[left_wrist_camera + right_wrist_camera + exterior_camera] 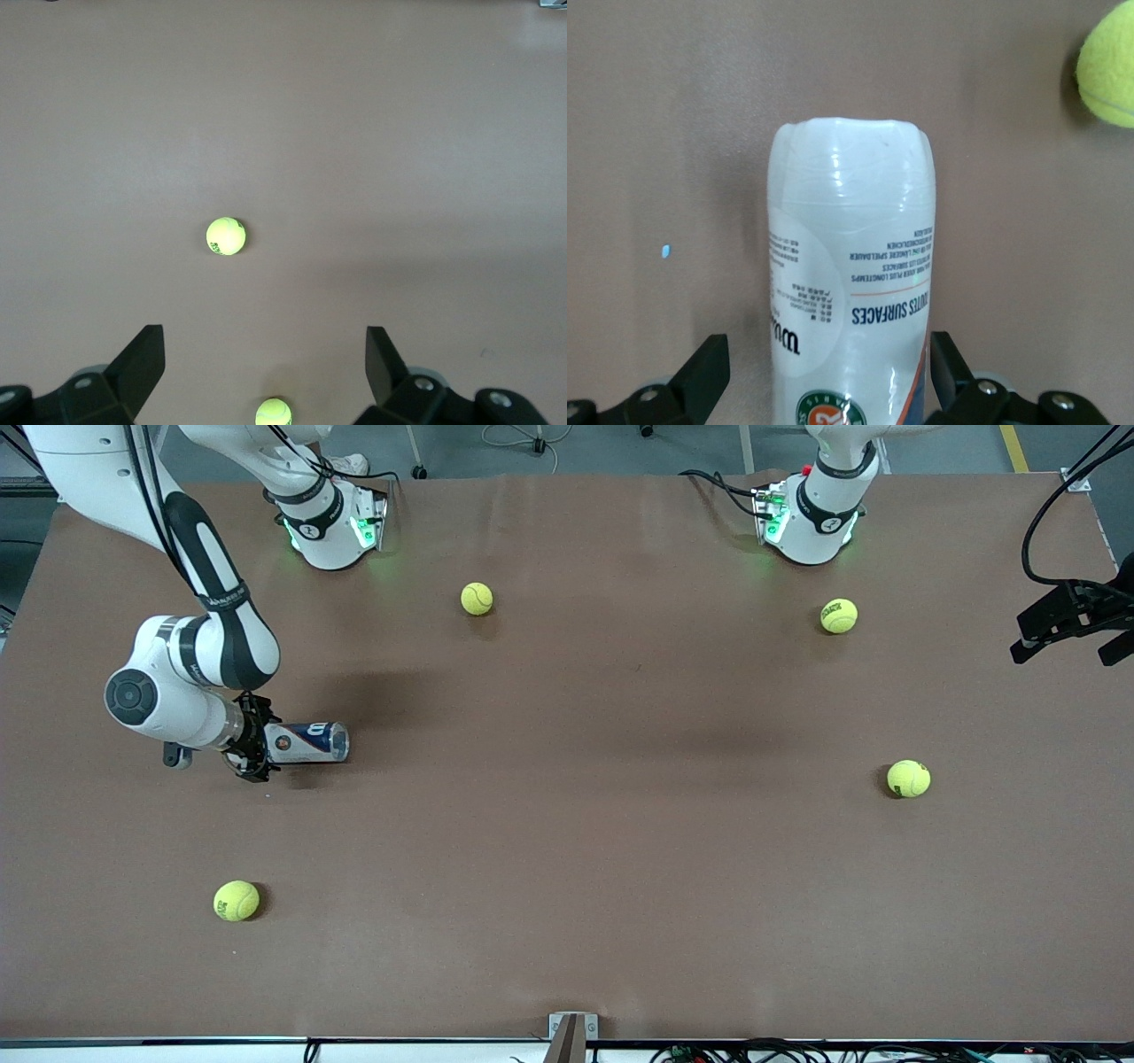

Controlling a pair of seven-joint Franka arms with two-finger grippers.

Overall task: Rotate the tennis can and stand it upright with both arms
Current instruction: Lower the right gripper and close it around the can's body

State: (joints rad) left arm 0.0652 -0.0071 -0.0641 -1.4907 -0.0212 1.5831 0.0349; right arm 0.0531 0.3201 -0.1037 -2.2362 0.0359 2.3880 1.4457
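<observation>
**Op A:** From my console the tennis can [306,742] lies on its side on the tabletop [567,824], toward the right arm's end. Its long axis runs along the table's length, the free end pointing toward the left arm's end.

**Op B:** And my right claw [252,748] is at the can's other end. On the right wrist view its fingers [700,376] stand spread to either side of the can [849,283]; I see no pad touching it, so I call it open, not gripping.

**Op A:** The left claw [1067,633] hangs well apart over the table's edge at its own end, fingers [142,359] wide, waiting, holding nothing.

**Op B:** So the right arm is far nearer. I judge it must close on that end first; the can extends straight out from the claw.
</observation>
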